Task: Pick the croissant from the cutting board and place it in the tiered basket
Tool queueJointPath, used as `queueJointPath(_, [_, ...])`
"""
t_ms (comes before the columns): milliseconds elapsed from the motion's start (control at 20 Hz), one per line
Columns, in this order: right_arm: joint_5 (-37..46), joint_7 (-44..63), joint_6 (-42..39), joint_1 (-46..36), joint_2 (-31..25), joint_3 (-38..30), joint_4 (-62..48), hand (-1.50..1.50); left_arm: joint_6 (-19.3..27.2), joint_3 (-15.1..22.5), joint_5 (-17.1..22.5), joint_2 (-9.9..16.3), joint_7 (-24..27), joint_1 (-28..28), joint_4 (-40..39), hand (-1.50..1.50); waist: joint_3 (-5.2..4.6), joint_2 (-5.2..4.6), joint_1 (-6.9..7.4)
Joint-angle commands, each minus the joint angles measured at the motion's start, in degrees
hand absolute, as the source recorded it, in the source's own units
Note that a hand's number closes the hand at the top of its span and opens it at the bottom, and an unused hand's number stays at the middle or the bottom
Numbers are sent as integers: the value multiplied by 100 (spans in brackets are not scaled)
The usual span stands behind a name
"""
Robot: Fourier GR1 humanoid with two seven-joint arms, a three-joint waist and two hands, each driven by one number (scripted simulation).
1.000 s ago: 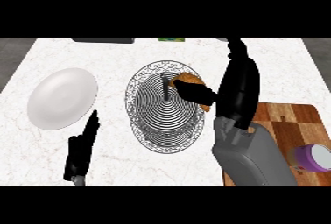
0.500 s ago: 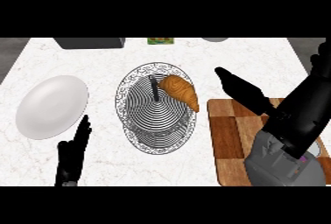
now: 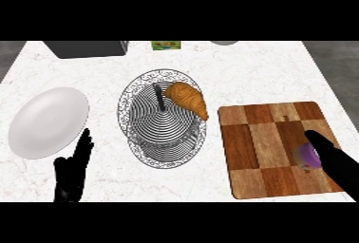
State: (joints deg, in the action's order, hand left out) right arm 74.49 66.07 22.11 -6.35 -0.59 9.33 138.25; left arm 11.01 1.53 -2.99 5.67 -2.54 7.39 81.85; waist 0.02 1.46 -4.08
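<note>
Head view gives us the tiered basket [image 3: 163, 124] at the middle of the counter [image 3: 280, 71], and we place everything else by it. Our croissant [image 3: 188, 98] lies in the basket's upper tier, on the right side, beside the dark centre post. The lower tier holds nothing we can make out (the upper one covers much of it). Left of the basket sits a white plate [image 3: 48, 121], bare. Right of the basket lies the cutting board [image 3: 270, 147], with a small purple tub or cup with a white top on it, partly hidden. Our right hand [image 3: 336, 163] reaches over the board with fingers straight, holding nothing. Our left hand [image 3: 73, 173] rests open, fingers up, below the plate.
</note>
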Motion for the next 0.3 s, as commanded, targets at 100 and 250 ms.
queueJointPath(100, [-681,294,-664,1406,52,214,1933,-150,50,10,-20,-40,113,275,40,0,11,41,-103])
queueJointPath(250, [-832,82,-514,1560,52,575,1905,-150,125,-89,3,-37,13,119,-11,0,14,80,-211])
